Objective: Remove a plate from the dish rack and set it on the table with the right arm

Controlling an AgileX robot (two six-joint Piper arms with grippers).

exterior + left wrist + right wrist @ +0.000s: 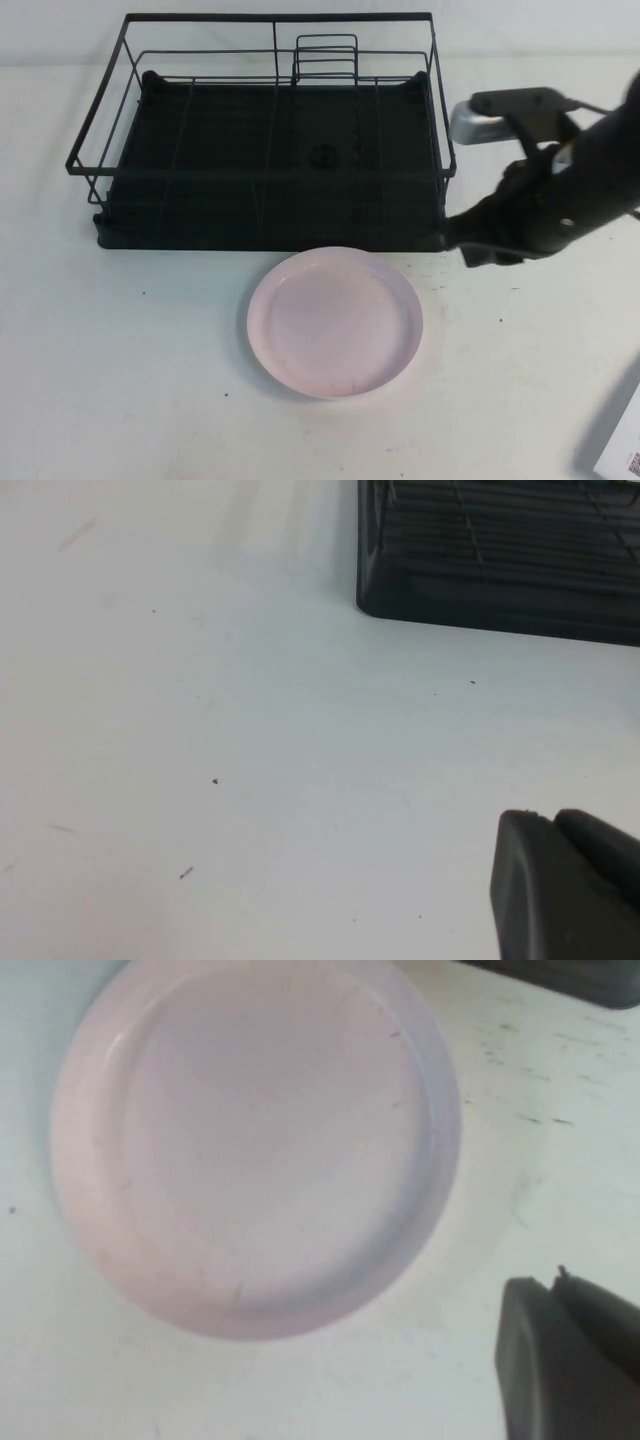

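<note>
The pale pink plate point(335, 322) lies flat on the white table point(120, 380), just in front of the black wire dish rack point(265, 150). No plate shows inside the rack. My right arm reaches in from the right, and its gripper point(468, 243) hangs by the rack's front right corner, to the right of the plate and clear of it. In the right wrist view the plate point(255, 1145) fills most of the picture, and the right gripper point(553, 1288) is shut and holds nothing. My left gripper point(548, 820) hovers shut over bare table well in front of the rack point(500, 560).
A small upright wire divider point(325, 58) stands at the back of the rack. A white sheet with a printed code point(622, 455) lies at the table's front right corner.
</note>
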